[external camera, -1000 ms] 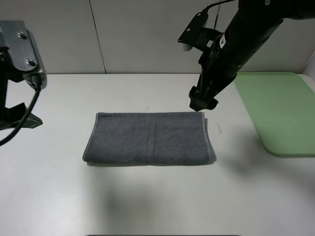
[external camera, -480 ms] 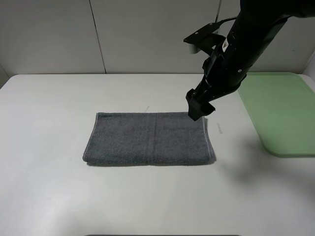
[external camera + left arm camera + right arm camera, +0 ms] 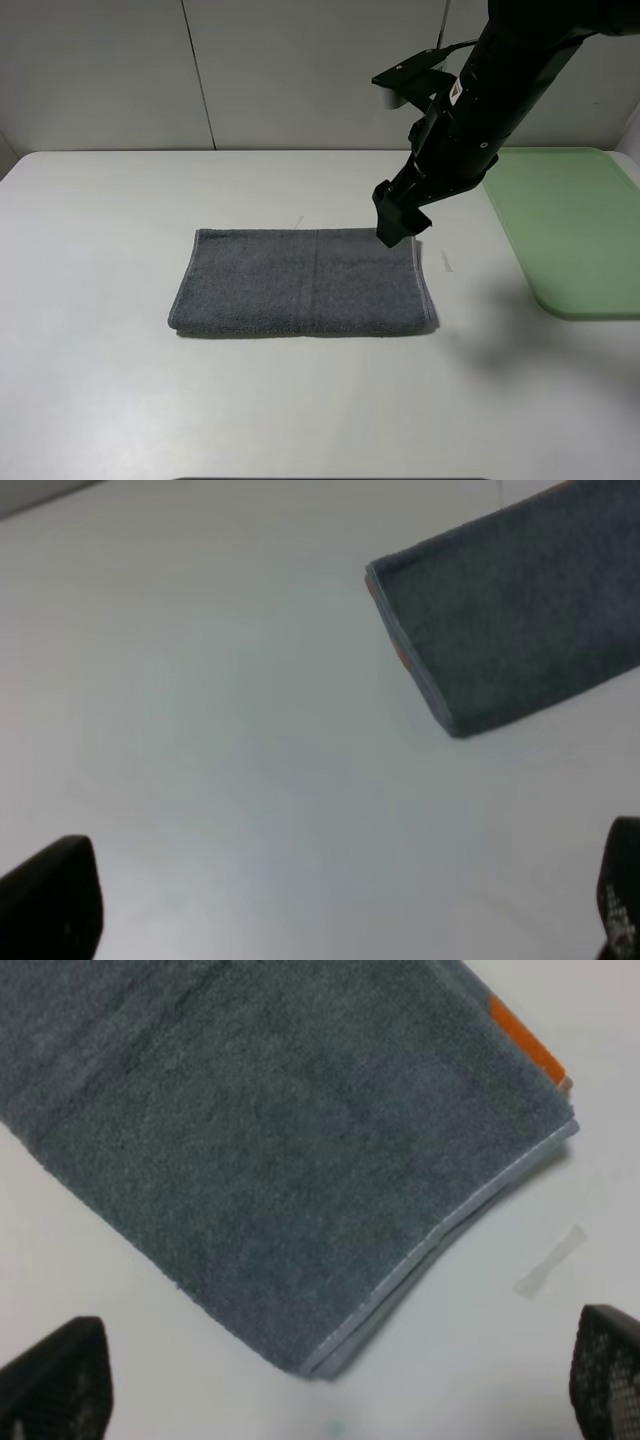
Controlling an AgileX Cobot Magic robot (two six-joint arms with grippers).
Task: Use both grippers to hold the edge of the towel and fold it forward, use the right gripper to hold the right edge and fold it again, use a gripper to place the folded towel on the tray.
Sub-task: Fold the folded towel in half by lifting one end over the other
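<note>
Towel: the towel [image 3: 305,283] is laid flat near the middle of the table [image 3: 100,400], long side running left to right; two layers are seen at its hem, so the forward fold is judged done.
Orange band: a strip of the orange band [image 3: 527,1040] is exposed at the far right corner, where the layers are not quite matched.
Right edge: the right edge [image 3: 423,285] is shown as a light grey strip running from far to near, free and untouched.
Right gripper: the right gripper [image 3: 395,225] is held above the far right corner of the towel, tilted down toward it; this placement is judged to be an approach to the right edge for the second fold.
Right jaws: spread wide, nothing pinched; the towel corner is framed between the prongs in the wrist view.
Left gripper: the left gripper [image 3: 335,920] is kept well off to the left of the towel, out of the high view, probably so the fold is left to the other arm.
Left jaws: spread wide, nothing held.
Tray: the tray [image 3: 575,240] is set at the right side of the table, apart from the towel, with nothing seen on it, as the place for the finished bundle.
</note>
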